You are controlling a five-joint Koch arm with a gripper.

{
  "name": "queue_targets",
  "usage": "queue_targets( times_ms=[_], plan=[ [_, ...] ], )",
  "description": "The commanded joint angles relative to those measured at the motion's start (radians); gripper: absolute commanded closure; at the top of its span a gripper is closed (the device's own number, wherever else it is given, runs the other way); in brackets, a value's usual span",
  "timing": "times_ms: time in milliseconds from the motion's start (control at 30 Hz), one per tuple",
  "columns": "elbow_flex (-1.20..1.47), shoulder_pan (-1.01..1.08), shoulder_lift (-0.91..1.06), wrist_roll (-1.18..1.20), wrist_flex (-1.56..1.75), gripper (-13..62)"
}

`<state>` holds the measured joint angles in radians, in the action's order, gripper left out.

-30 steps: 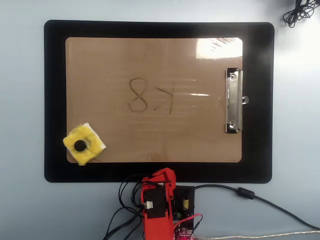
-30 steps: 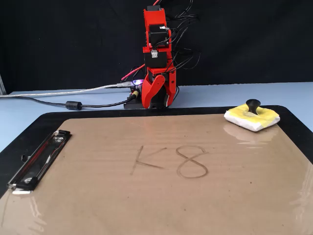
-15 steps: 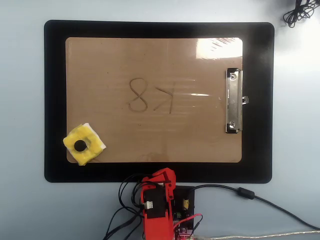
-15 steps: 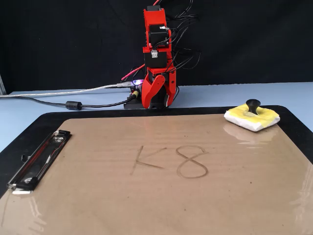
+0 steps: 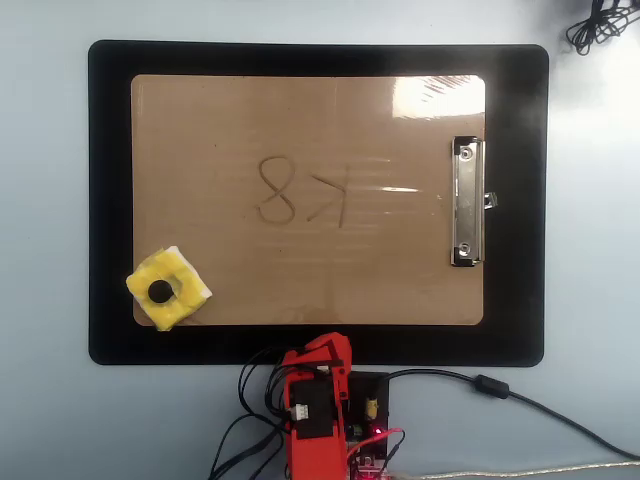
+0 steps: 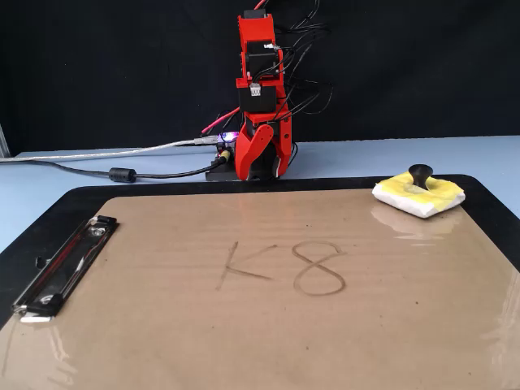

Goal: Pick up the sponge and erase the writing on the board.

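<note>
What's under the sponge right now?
The sponge lies on a corner of the board, overhanging slightly onto the black mat. The writing sits apart, uncovered. Whatever lies directly beneath the sponge is hidden.

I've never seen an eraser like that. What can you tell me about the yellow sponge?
The sponge is a small, soft-looking yellow pad, roughly square, with a white edge and a black round knob standing up from its centre. It lies flat on a corner of the brown board, slightly overhanging onto the black mat. Nothing else touches it.
</note>
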<state>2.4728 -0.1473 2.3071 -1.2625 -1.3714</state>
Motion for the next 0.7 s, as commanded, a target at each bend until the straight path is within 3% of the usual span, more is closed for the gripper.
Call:
queue_targets(
  times_ms=[0, 133, 433, 667],
  plan=[
    [-0.014, -0.025, 0.052, -0.02, 0.215, 15.8],
    [-0.012, -0.164, 0.051, -0.049, 0.773, 15.7],
    [0.098, -0.626, 0.043, -0.591, 1.594, 15.9],
    [0.109, -0.721, -0.035, -0.5, 1.73, 16.8]
  ],
)
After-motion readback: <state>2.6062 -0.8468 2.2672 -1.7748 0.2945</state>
